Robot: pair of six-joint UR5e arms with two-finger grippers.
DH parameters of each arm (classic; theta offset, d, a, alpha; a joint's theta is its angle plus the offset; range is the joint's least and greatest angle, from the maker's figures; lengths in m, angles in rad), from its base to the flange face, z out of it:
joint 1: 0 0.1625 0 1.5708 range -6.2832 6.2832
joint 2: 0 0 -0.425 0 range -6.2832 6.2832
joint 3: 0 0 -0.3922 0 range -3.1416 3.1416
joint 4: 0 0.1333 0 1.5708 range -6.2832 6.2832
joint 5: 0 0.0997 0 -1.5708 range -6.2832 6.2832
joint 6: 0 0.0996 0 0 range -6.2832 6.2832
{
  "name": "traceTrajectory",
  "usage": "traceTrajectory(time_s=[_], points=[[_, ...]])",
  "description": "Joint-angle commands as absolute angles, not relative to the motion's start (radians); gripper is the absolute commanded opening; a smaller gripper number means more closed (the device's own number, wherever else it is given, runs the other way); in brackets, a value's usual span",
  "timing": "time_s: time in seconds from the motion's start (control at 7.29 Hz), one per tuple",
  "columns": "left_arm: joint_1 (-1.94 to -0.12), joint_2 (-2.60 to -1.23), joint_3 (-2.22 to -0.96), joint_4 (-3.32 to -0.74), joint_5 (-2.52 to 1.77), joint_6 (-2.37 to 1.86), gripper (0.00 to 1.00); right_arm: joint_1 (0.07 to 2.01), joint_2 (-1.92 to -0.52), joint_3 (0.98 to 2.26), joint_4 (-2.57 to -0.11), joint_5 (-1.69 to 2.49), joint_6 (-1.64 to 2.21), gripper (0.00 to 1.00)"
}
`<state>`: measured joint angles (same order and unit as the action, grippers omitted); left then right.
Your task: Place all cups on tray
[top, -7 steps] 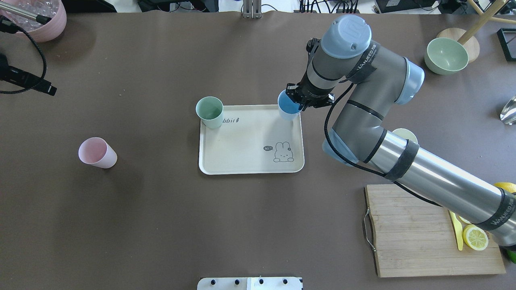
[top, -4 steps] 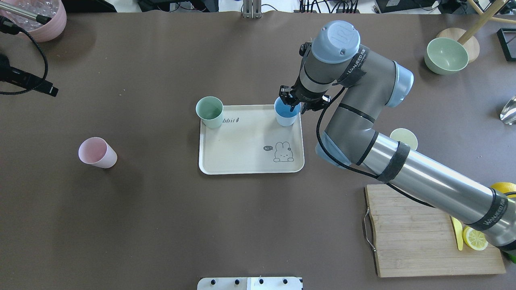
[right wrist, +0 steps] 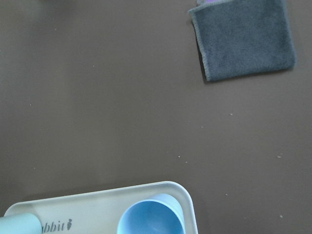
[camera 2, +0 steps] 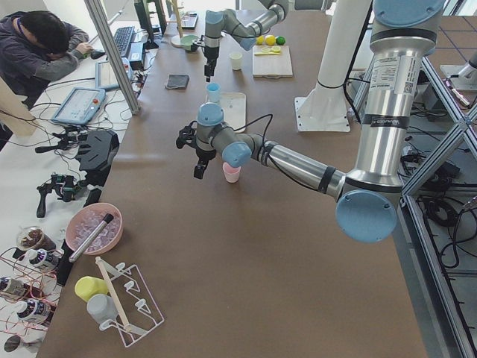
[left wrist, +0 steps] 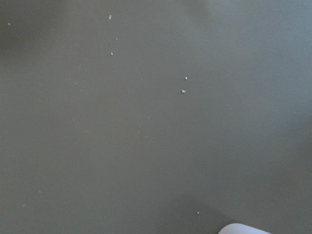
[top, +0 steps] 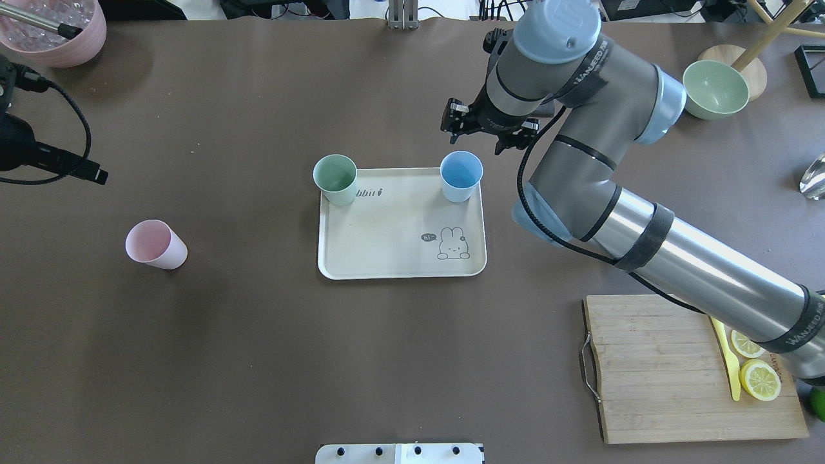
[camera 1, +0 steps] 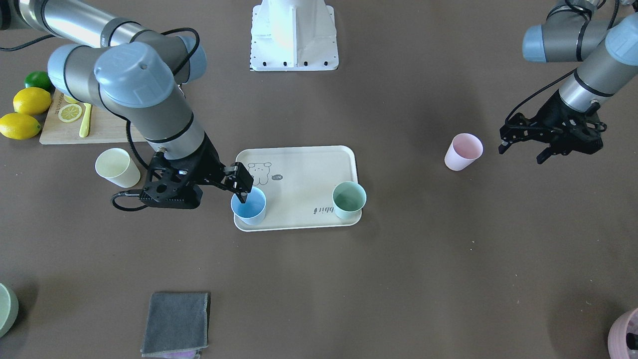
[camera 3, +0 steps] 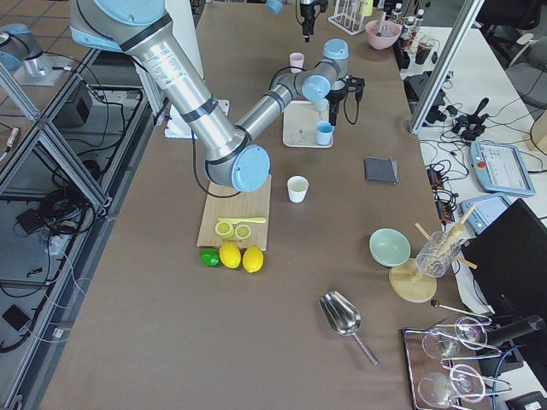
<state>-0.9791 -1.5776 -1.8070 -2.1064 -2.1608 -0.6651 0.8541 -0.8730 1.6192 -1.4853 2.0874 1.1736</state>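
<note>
The cream tray (top: pixel 387 251) lies mid-table. The mint green cup (top: pixel 335 179) stands on its far left corner and the light blue cup (top: pixel 461 174) on its far right corner. My right gripper (top: pixel 480 136) is open and empty, raised above and just beyond the blue cup (camera 1: pixel 248 207). The right wrist view looks down on the blue cup (right wrist: pixel 152 217). The pink cup (top: pixel 155 243) stands on the table to the left. My left gripper (camera 1: pixel 548 144) hovers open beside it (camera 1: pixel 463 151). The yellow cup (camera 1: pixel 117 167) stands on the table right of the tray, hidden by my right arm in the overhead view.
A wooden cutting board (top: pixel 657 386) with lemon slices and a yellow knife lies near right. A pale-green bowl (top: pixel 714 89) is far right, a mauve pot (top: pixel 55 32) far left. A grey cloth (camera 1: pixel 175 323) lies beyond the tray. Whole lemons (camera 1: pixel 25 112) sit by the board.
My right gripper set the blue cup on the tray's far right corner, opened and drew up and away from it. My left gripper moved a little closer to the pink cup.
</note>
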Motion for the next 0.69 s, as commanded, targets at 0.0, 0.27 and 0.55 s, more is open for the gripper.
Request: traceTrajectory(time_s=[0.0,0.27,0.55], points=[[-0.867,-1.552,-1.801,-2.189,-2.114,-0.811,0.90,0.949,-0.934,1.764,-1.664,2.143,0.987,1.00],[-0.816,-1.551,-1.787,-2.201,-2.069,-0.847,0.56,1.011,-1.023,1.793,-1.663,2.160,0.843,1.00],[-0.792,-1.554,-1.792,-2.200,-2.068,-0.859,0.00,1.060,-1.096,1.828,-1.663,2.189,0.757,1.00]])
